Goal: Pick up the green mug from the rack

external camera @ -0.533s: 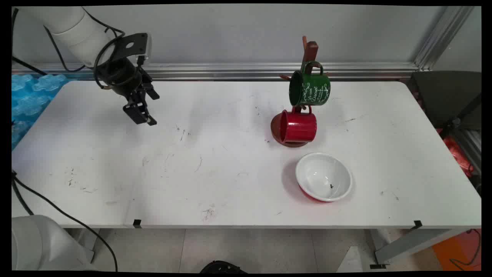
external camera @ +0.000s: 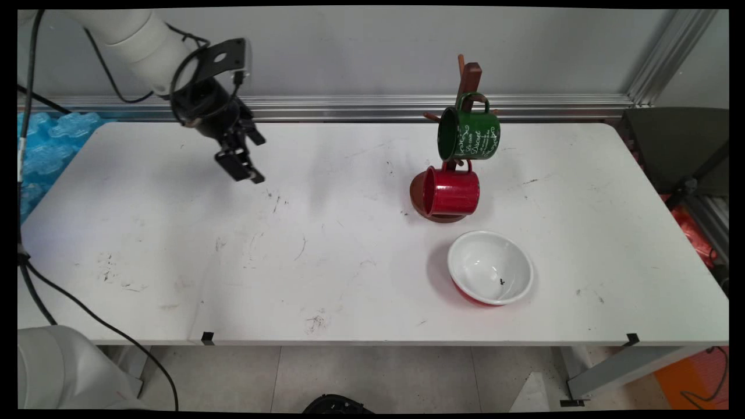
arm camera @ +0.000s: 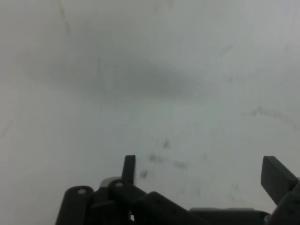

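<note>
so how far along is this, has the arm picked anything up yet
Nothing is picked up. The black two-finger gripper is open, holds nothing and hangs over bare white table at the far left. The green enamel mug and red enamel mug hang on the brown wooden mug tree; the white bowl with red outside sits in front, untouched. No goal shows, so what's left is unclear.

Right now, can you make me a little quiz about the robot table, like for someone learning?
1. True or false: the gripper holds the red mug.
2. Which mug hangs higher on the wooden mug tree: A red, B the green mug?
3. What colour is the inside of the bowl?

Key: 1. False; it hangs open over the bare table, far left of the mugs. 2. B. 3. White.
</note>
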Tool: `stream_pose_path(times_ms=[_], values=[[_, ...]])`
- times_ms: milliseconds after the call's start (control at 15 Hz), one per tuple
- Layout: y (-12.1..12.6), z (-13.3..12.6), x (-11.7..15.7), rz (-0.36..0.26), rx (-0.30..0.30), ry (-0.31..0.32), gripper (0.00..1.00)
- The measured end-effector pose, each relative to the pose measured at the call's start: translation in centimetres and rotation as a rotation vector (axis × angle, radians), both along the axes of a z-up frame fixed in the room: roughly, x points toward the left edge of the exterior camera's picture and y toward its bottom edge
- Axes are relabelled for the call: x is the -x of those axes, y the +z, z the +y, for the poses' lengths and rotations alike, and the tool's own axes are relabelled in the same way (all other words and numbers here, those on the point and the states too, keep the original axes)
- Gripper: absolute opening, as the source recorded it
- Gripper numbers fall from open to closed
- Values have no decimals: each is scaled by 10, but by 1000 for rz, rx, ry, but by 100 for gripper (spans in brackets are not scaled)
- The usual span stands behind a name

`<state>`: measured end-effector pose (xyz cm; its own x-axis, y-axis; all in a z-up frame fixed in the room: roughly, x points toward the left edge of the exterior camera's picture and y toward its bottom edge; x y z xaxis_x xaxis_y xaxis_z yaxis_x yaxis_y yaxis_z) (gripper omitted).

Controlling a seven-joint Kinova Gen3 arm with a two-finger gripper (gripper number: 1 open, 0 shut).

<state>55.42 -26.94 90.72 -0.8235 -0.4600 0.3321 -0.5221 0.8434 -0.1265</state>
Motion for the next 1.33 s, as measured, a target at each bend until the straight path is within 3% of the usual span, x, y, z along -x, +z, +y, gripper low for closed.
stream_pose_path(times_ms=[800, 1333], values=[[17, -34, 93, 276, 42, 33, 100], [12, -46, 134, 403, 72, 14, 100]])
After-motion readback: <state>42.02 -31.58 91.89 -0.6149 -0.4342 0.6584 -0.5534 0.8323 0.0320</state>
